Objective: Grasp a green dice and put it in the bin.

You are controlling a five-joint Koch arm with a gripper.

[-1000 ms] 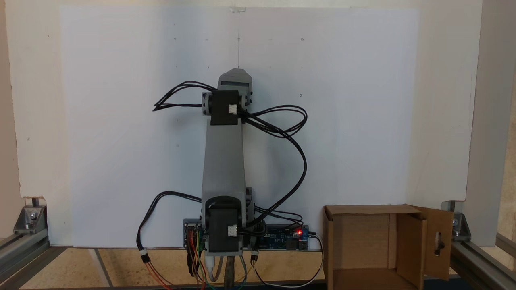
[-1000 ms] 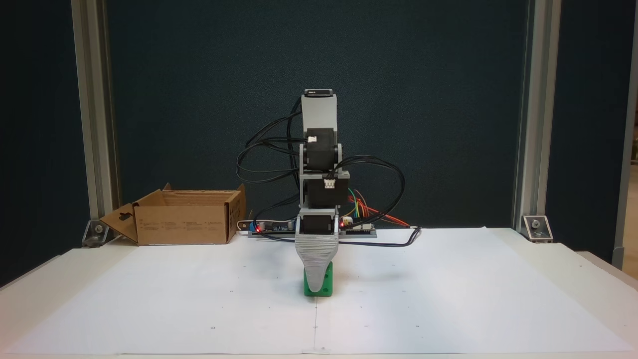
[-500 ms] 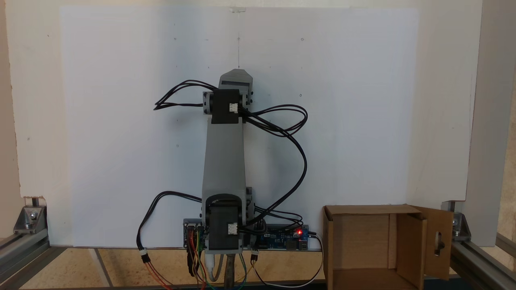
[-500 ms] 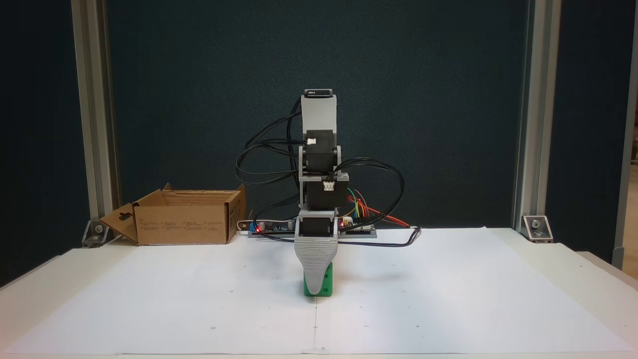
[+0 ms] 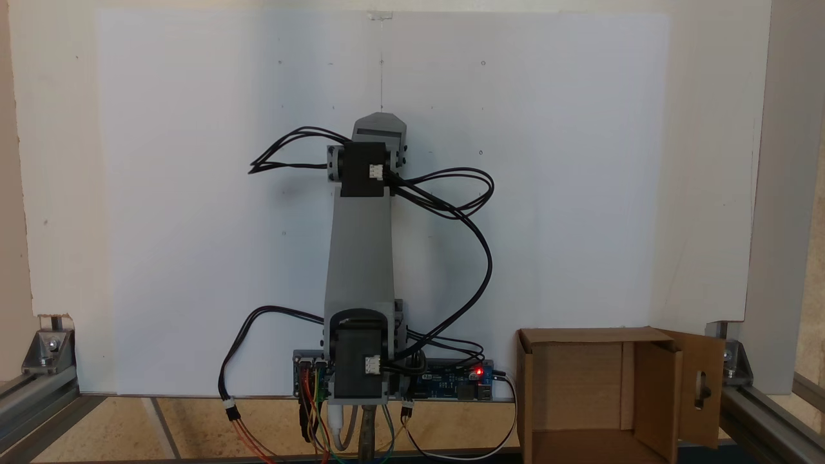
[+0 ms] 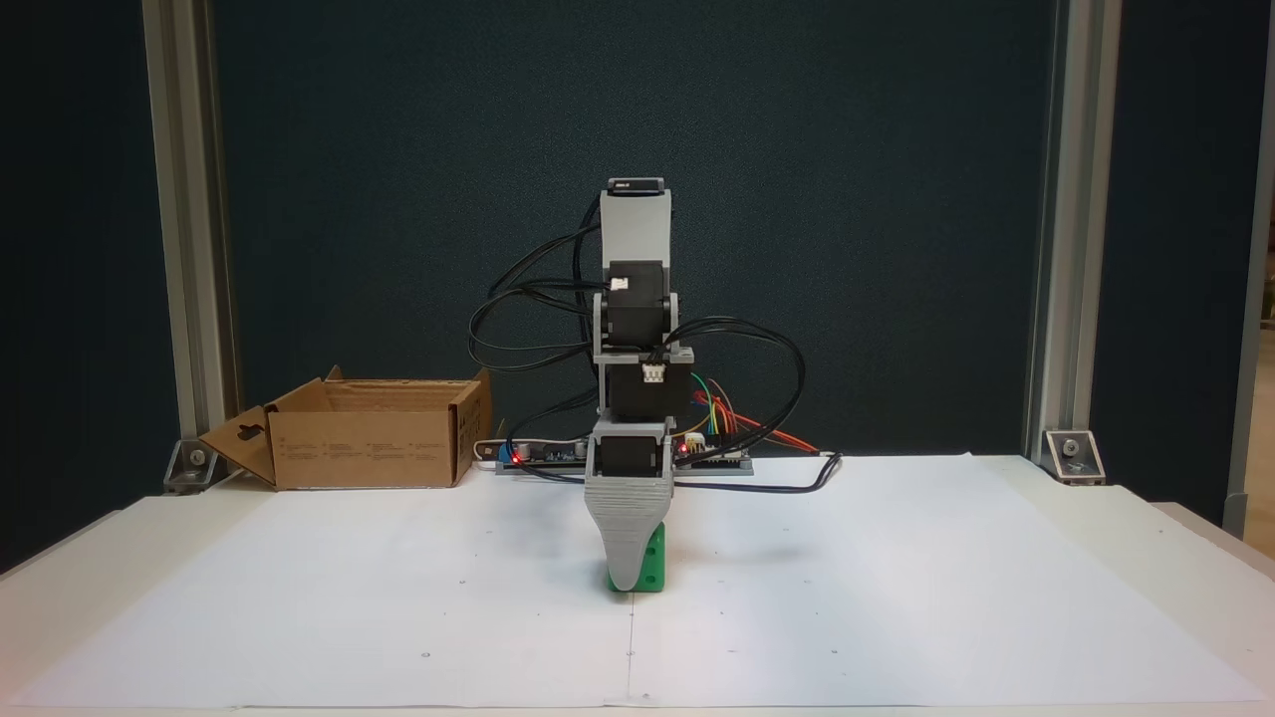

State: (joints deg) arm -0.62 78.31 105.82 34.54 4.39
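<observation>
Green dice barely shifted since before, behind the fingers; grip state unclear.

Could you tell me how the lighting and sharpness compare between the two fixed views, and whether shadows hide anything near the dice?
In the fixed view from above, the white sheet is evenly lit, sharp, with only faint arm shadows. In the fixed view from the front, the dark backdrop contrasts strongly; the pincer casts a soft shadow to the right, and the dice is crisp, partly covered by the pincer.
</observation>
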